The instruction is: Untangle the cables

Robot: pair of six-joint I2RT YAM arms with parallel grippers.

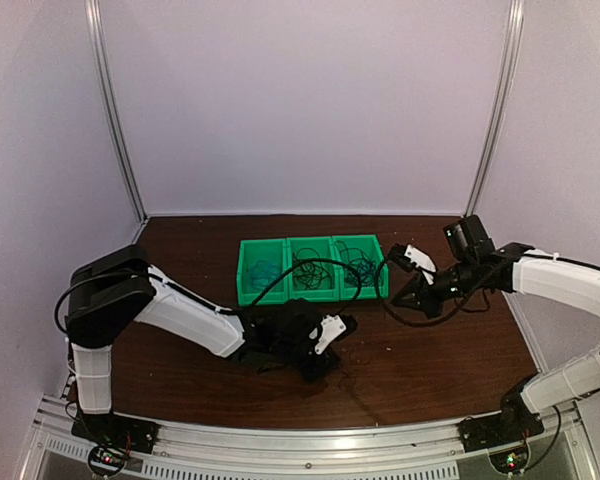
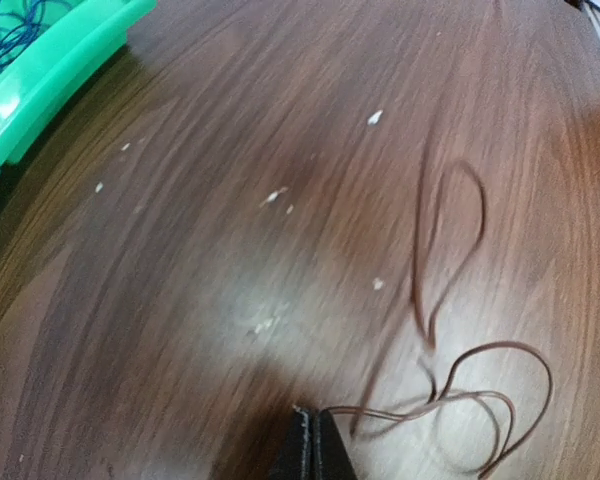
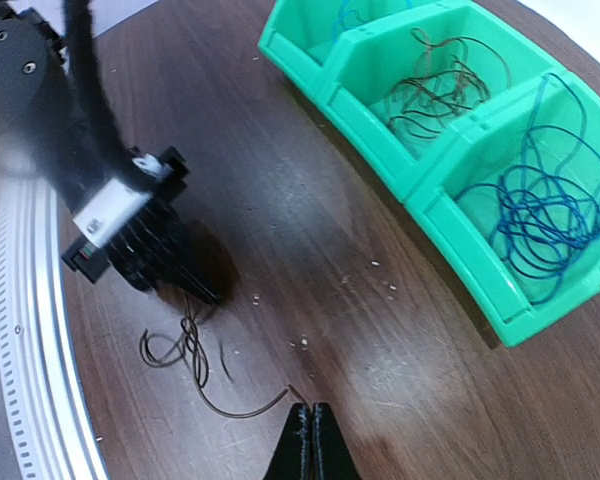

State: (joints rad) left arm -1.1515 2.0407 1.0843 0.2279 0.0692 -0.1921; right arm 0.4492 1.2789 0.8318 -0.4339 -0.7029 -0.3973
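A thin dark cable (image 3: 185,345) lies in loose loops on the brown table. My left gripper (image 2: 318,420) is shut low over the table, and the cable (image 2: 450,398) comes out from between its tips and loops to the right. It also shows in the top view (image 1: 325,345) and the right wrist view (image 3: 145,250). My right gripper (image 3: 310,415) is shut, with the cable's free end running up to its tips. In the top view it (image 1: 420,287) hangs right of the green bin (image 1: 245,270). The bin's compartments hold dark wires (image 3: 435,85) and blue wires (image 3: 540,210).
The green bin's rim (image 2: 50,75) is at the far left in the left wrist view. White crumbs (image 2: 275,195) dot the table. A metal rail (image 3: 25,330) runs along the near edge. Tent walls close in the back and sides.
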